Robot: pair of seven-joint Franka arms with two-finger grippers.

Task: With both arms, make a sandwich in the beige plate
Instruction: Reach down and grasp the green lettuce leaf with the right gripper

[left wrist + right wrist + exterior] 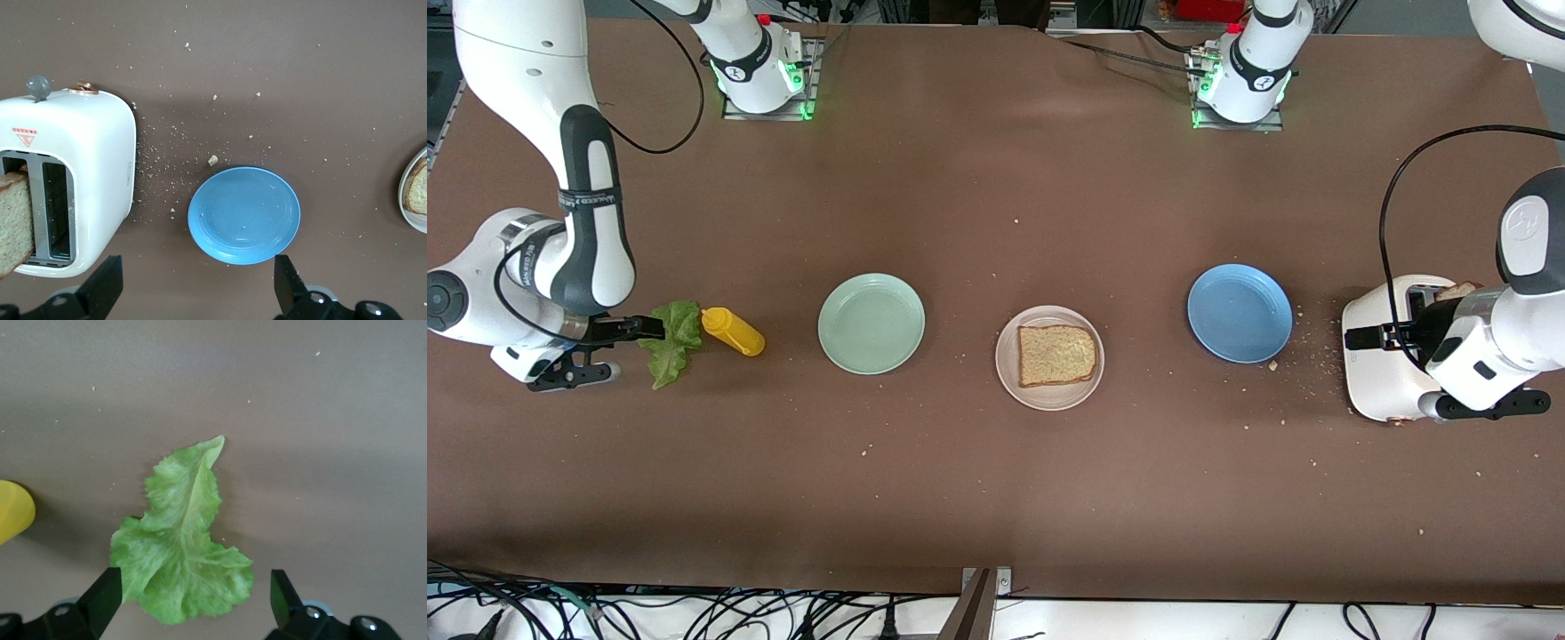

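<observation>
- 2nd bread slice (15, 223) half hidden in white toaster (80, 173) slot, cut off at wrist-view edge; toaster partly covered by left arm in front view.
- Left gripper (197, 283) over toaster edge, fingers wide apart, holding nothing; blue plate (244, 215) just beside, crumbs around.
- Right gripper (193, 597) low over lettuce leaf (180, 540), fingers spread, nothing gripped; ruffled green, pale midrib, flat on brown cloth.
- Yellow bottle (733, 332) lying beside lettuce.
- Beige plate (1049, 396) round, ridged rim, mid-table btwn grippers; one square brown slice (1056, 355) on it, darker crust.
- Mint-green plate (871, 323) smooth, bare.
</observation>
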